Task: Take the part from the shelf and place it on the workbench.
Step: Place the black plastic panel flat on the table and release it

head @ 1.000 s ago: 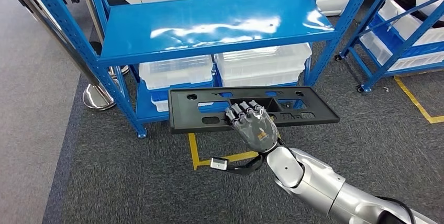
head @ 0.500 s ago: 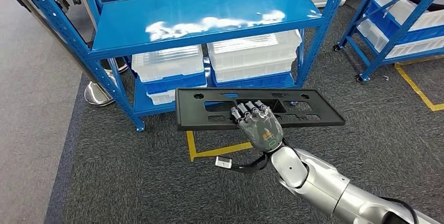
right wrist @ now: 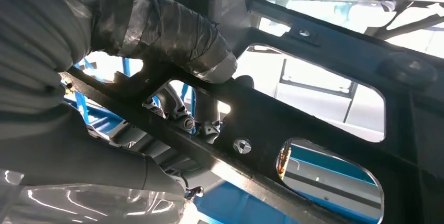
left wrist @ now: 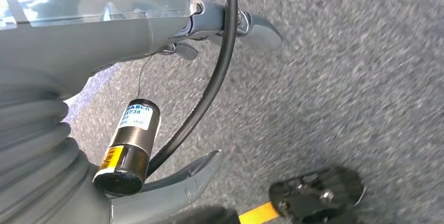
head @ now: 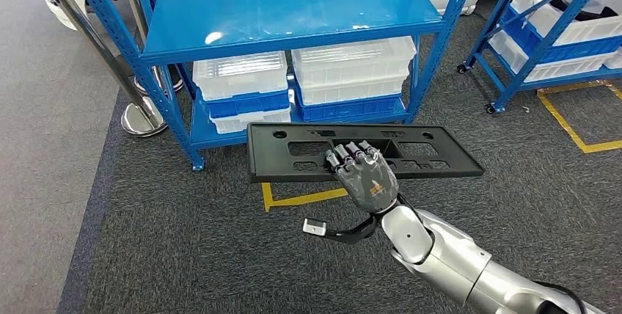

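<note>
Right hand grips part (clear bins behind)

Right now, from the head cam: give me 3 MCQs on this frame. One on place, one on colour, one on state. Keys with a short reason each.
1. Where is the black part?
A. On the shelf's top board
B. Held in the air above the grey carpet, in front of the shelf
C. Lying on the floor

2. What colour is the shelf frame?
A. Blue
B. Red
C. Yellow

3. What is the right hand doing?
A. Hanging open with nothing in it
B. Gripping the black part
C. Resting on a white bin

Key:
1 B: the part sits level in front of the lower shelf boards, with carpet beneath it and the top board bare.
2 A: the uprights and boards are all blue.
3 B: in the head view the fingers curl over the part's near edge, and in the right wrist view the thumb presses on the part.
</note>
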You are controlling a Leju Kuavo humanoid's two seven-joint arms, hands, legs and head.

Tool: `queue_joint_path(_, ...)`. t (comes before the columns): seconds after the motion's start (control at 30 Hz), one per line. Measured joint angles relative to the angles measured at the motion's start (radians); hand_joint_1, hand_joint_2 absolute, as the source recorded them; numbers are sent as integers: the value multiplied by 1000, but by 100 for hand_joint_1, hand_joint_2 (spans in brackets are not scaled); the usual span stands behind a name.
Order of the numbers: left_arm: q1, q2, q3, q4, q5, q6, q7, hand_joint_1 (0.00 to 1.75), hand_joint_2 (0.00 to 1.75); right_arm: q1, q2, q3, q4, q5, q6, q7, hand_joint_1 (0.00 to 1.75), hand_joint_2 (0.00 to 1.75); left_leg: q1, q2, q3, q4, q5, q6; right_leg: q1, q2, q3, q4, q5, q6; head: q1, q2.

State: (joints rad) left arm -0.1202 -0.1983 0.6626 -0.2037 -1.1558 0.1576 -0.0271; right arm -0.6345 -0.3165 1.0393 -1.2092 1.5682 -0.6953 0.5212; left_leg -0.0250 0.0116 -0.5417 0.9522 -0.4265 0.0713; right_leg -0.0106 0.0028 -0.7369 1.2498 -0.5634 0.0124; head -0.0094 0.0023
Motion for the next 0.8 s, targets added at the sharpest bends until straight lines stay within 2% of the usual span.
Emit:
queue_joint_path(0.03,0,0,0,0,0,0,0,0,175,1,0,-3,0,0,0,-1,175,175,3,1,-22,9,10,-5,-5,0,1,46,6,8,0,0)
queue_joint_path(0.07,0,-1,0,0,0,0,0,0,175,2,0,-6,0,0,0,-3,175,175,7,3,-45,20,19,-11,-10,-1,14,66,35,15,0,0)
queue_joint_path(0.1,0,-1,0,0,0,0,0,0,175,3,0,-8,0,0,0,-4,175,175,11,4,-69,35,26,-17,-16,-1,43,54,68,23,0,0)
queue_joint_path(0.13,0,-1,0,0,0,0,0,0,175,3,0,-10,0,0,0,-4,175,175,15,4,-91,51,32,-23,-23,-2,86,10,81,31,0,0)
queue_joint_path(0.17,-1,-1,0,0,0,0,0,0,175,3,0,-12,-1,0,0,-5,175,175,17,4,-111,69,36,-29,-24,-2,140,-58,69,36,0,0)
queue_joint_path(0.2,-1,-1,0,-1,0,1,0,0,175,3,0,-15,-2,0,0,-5,175,175,17,2,-125,84,41,-36,-24,-2,184,-120,44,33,-1,0)
queue_joint_path(0.23,0,-1,0,-1,-1,1,0,0,175,3,0,-18,-4,0,0,-6,175,175,16,1,-135,93,48,-42,-22,-1,212,-167,17,26,-2,0)
queue_joint_path(0.27,1,-1,0,-1,-1,2,0,0,175,3,0,-20,-5,0,0,-6,175,175,16,0,-141,95,57,-49,-17,-1,222,-190,6,15,-3,0)
queue_joint_path(0.3,4,-1,0,-1,-1,2,0,0,175,4,0,-21,-6,0,0,-7,175,175,17,-1,-145,94,67,-55,-16,-3,212,-192,12,2,-3,0)
queue_joint_path(0.33,7,-1,0,0,-1,2,0,0,175,4,0,-21,-6,0,0,-8,175,175,20,-3,-152,96,64,-61,-16,-5,201,-193,24,-8,-3,0)
queue_joint_path(0.37,10,0,0,0,0,2,0,0,175,5,1,-21,-6,0,0,-10,175,175,23,-4,-162,111,39,-67,-16,-6,188,-194,39,-18,-3,0)
queue_joint_path(0.4,12,0,0,0,0,3,0,0,175,6,1,-21,-6,0,0,-11,175,175,25,-6,-174,143,-5,-73,-17,-7,172,-196,55,-25,-3,0)
queue_joint_path(0.47,13,0,0,0,0,3,0,0,175,7,2,-21,-6,0,0,-12,175,175,29,-7,-199,254,-117,-83,-16,-8,138,-195,85,-32,-3,0)
queue_joint_path(0.5,13,0,0,0,0,3,0,0,175,8,2,-21,-6,0,0,-13,175,175,29,-7,-204,314,-149,-86,-15,-9,119,-195,99,-32,-3,0)
queue_joint_path(0.53,12,0,0,0,0,3,0,0,175,9,2,-22,-5,0,0,-15,175,175,30,-7,-199,359,-155,-86,-14,-9,100,-195,114,-32,-3,0)
queue_joint_path(0.57,12,0,0,0,0,3,0,0,175,10,3,-22,-5,0,0,-21,175,175,30,-7,-181,377,-138,-85,-13,-10,82,-194,129,-31,-3,0)
queue_joint_path(0.6,12,0,0,0,1,3,0,0,175,11,5,-22,-5,0,0,-29,175,175,29,-7,-147,362,-107,-81,-12,-11,64,-194,143,-30,-3,0)
queue_joint_path(0.63,12,0,0,0,2,3,-1,0,175,12,9,-24,-4,0,0,-40,175,175,28,-8,-95,314,-83,-75,-11,-11,49,-194,158,-28,-3,0)
queue_joint_path(0.67,12,0,0,0,4,4,-2,0,175,12,13,-27,-4,0,0,-52,175,175,26,-9,-32,239,-81,-67,-10,-10,37,-194,170,-26,-3,0)
queue_joint_path(0.7,10,1,0,0,5,5,-3,0,175,12,19,-32,-3,0,0,-63,175,175,23,-11,29,154,-97,-61,-10,-9,30,-195,183,-22,-3,0)
queue_joint_path(0.73,9,2,0,0,7,6,-4,0,175,12,25,-36,-2,0,0,-71,175,175,20,-12,72,90,-116,-56,-11,-9,26,-200,197,-17,-3,0)
queue_joint_path(0.77,8,3,0,0,8,6,-4,0,175,12,32,-40,-2,0,0,-77,175,175,16,-12,95,46,-130,-51,-13,-10,25,-207,211,-10,-3,0)
queue_joint_path(0.8,8,3,0,0,10,6,-5,0,175,13,36,-42,-1,0,0,-80,175,175,13,-12,96,27,-125,-48,-14,-10,25,-219,228,-3,-3,0)
